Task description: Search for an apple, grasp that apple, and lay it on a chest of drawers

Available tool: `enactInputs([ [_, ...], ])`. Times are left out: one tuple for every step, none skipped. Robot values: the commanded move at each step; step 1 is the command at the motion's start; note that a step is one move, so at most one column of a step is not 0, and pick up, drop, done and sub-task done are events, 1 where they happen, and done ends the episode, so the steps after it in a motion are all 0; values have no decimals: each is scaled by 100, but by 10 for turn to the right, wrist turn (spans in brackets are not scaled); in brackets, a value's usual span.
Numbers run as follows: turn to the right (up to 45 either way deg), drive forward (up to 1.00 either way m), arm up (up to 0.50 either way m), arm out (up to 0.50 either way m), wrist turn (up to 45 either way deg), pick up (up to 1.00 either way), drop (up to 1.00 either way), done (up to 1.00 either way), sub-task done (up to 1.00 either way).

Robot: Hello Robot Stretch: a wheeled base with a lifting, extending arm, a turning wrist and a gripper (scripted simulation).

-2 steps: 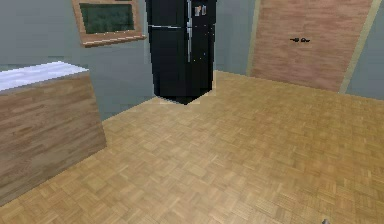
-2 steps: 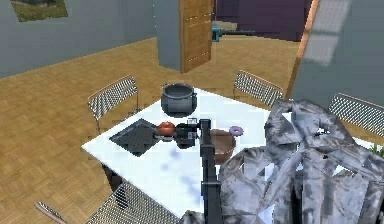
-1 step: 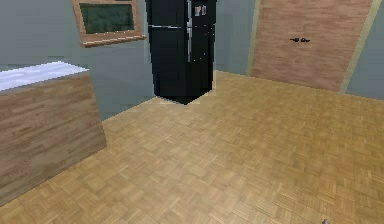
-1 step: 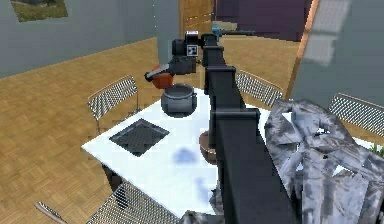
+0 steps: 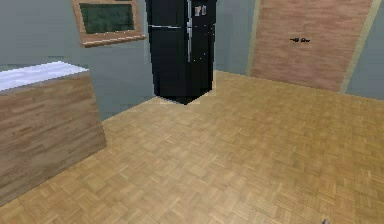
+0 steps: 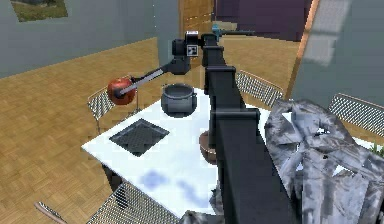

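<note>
A red round apple (image 6: 118, 86) hangs at the far end of my gripper (image 6: 124, 93), clear of the table and above a wire chair (image 6: 100, 102) at the table's left side. The gripper holds the apple. The dark arm bar (image 6: 230, 120) rises from the bottom edge of the arm side view, across the white table (image 6: 175, 160). The gripper's body slants down to the left from the marked white square (image 6: 190, 48).
On the white table stand a dark pot (image 6: 180, 98), a dark square mat (image 6: 140, 136) and a brown bowl (image 6: 208, 150). Wire chairs ring it; grey crumpled cloth (image 6: 315, 150) lies to the right. Ahead are a black fridge (image 5: 183, 50), a wooden door (image 5: 300, 40), a white-topped counter (image 5: 40, 100) and open parquet.
</note>
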Motion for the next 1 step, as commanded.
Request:
enactInputs([
  [0,0,0,0,-450,0,0,0,0],
])
